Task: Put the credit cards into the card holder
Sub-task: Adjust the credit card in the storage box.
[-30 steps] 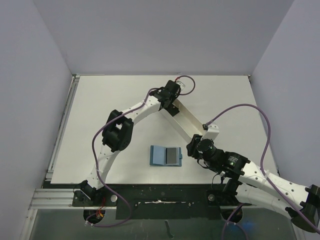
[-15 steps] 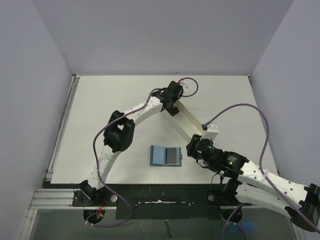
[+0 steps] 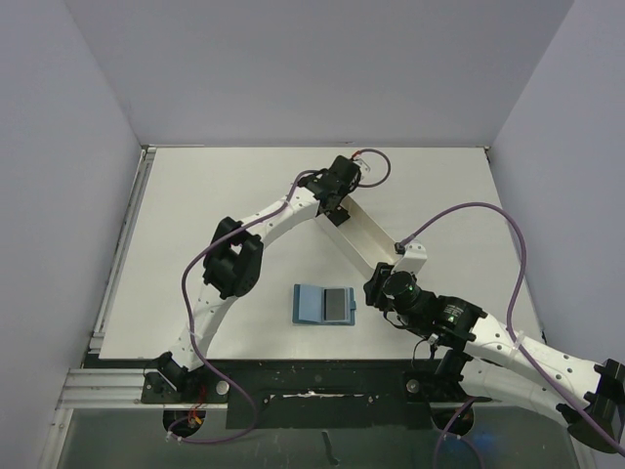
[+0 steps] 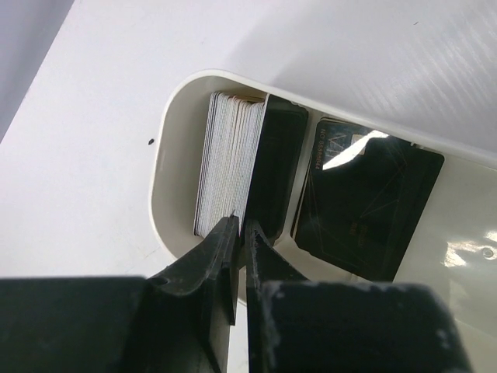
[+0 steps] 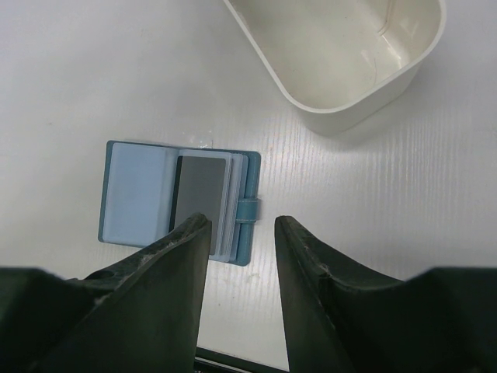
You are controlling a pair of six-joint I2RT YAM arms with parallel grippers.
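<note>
Left gripper (image 4: pixel 239 233) pinched shut at the tray's (image 4: pixel 161 179) upright cards (image 4: pixel 225 163), seemingly on one edge; right gripper (image 5: pixel 242 223) hangs open above the open wallet (image 5: pixel 140 194)

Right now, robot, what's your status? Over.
Left gripper shut on credit cards in tray. Right gripper open above card holder, lying open, one dark card in. Nothing between it and the holder.

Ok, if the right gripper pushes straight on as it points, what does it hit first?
Probably the card holder, at its snap-tab edge, which lies between the right gripper's open fingertips; depth is unclear.
</note>
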